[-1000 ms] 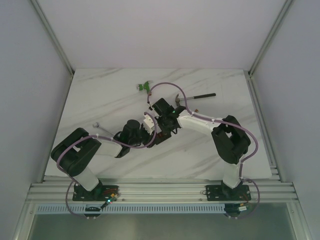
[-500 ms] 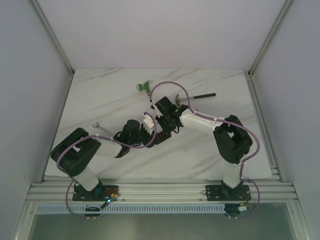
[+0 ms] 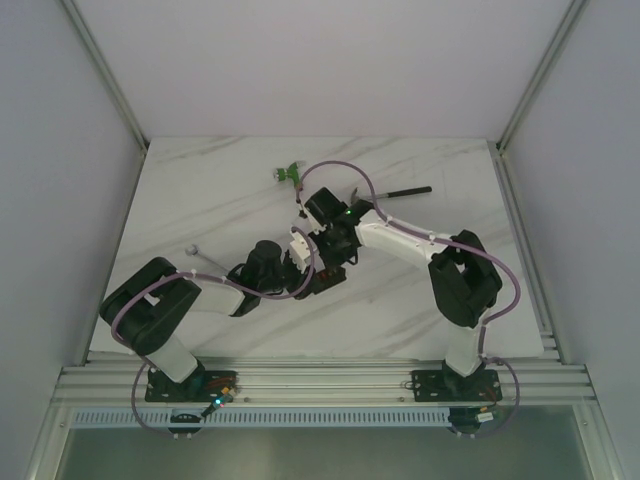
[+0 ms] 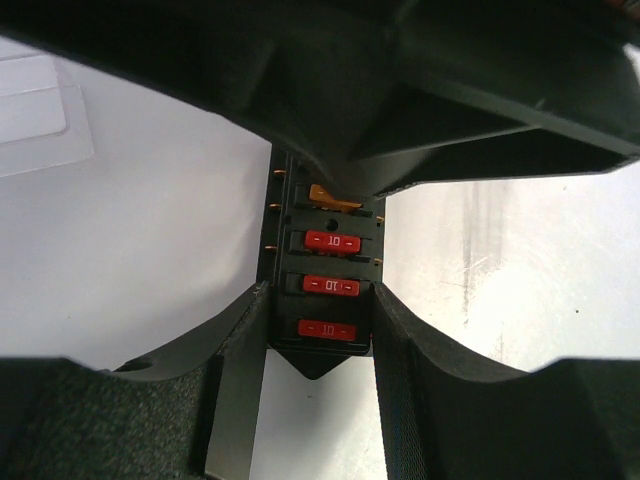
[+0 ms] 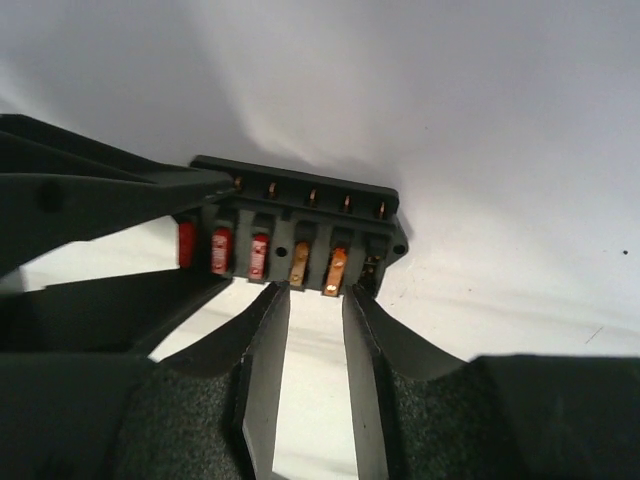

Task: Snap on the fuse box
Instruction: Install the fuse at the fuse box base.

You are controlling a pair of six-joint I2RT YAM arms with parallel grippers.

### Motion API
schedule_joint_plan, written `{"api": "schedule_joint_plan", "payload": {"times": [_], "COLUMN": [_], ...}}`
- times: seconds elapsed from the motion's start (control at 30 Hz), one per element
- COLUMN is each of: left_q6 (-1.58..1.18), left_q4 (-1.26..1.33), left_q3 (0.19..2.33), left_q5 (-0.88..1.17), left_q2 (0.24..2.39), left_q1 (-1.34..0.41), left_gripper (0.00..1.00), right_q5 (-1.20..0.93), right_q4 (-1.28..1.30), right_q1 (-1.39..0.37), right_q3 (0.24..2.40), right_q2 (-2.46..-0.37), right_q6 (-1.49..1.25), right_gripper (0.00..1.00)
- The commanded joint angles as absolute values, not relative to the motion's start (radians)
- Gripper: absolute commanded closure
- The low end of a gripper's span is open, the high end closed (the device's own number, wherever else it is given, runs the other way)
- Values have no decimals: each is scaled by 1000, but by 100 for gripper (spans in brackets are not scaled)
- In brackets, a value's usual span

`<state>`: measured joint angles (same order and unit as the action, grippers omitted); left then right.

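Black fuse box (image 4: 325,243) is being pinched by L gripper (image 4: 320,292) at mid-table.
Top view: both arms are reaching inward & meeting over centre of marble table (image 3: 200,200), w/ box mostly hidden beneath them; hammer (image 3: 398,191) is lying just beyond, green part (image 3: 289,174) farther back. L wrist: fingers (image 4: 245,330) are pressing both long sides of box at its near end, red fuses (image 4: 330,285) are facing up, orange one (image 4: 330,193) behind them is partly covered; clear lid (image 4: 35,110) is lying apart, upper left. R wrist: R gripper (image 5: 312,290) is hovering w/ jaws parted, nothing btwn them, tips right at box edge by the orange fuses, contact unclear.
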<state>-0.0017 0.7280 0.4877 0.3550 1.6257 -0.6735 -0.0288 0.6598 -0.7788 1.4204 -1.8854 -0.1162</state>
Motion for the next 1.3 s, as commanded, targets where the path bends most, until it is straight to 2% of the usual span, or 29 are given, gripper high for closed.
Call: {"api": "schedule_joint_plan", "payload": {"times": [0.0, 0.67, 1.0, 1.13, 1.27], "left_q6": [11, 9, 9, 9, 9], "left_q4": [650, 653, 653, 654, 654], "left_q3": [480, 482, 483, 483, 483], "left_q5": [365, 368, 368, 364, 358], "left_q2": [1622, 1624, 1625, 1625, 1628], "left_q1": [-676, -677, -676, -677, -677], "left_gripper": [55, 55, 55, 55, 55], "right_q5": [-53, 38, 21, 9, 25], "right_q4": [742, 816, 838, 850, 871], "right_q1": [-788, -786, -774, -775, -775], "right_q3": [1501, 1585, 1585, 1571, 1539], "right_q2": [-1905, -2004, -2034, -2050, -2074], "right_q6": [-162, -201, -203, -201, -194], "right_gripper": [65, 76, 89, 100, 100]}}
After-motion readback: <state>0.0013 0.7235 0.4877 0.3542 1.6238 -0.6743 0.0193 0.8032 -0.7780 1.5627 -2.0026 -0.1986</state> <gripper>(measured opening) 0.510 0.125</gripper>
